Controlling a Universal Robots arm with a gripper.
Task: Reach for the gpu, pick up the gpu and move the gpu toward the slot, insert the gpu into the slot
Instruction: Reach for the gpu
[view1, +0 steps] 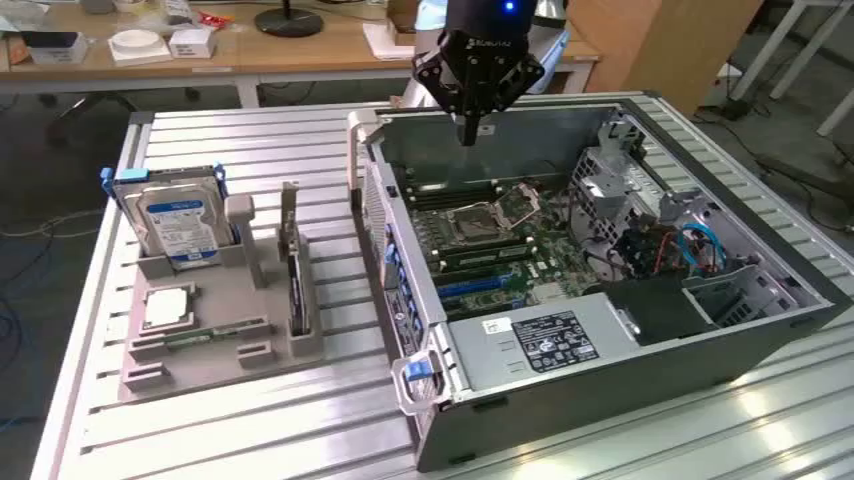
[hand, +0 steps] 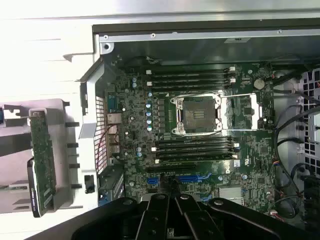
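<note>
I see gripper (view1: 470, 136) above open computer case (view1: 667, 365), jaws shut, empty. gpu (view1: 296, 292) on edge in grey holder (view1: 230, 300), at holder's case-side edge, toward exterior view's left; long axis parallel to case wall.

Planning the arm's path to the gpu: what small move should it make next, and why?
Probably a sideways shift of the gripper toward the exterior view's left. It hangs shut and empty above the open computer case, while the gpu stands on edge, untouched, in the grey holder beside the case on that side.
</note>
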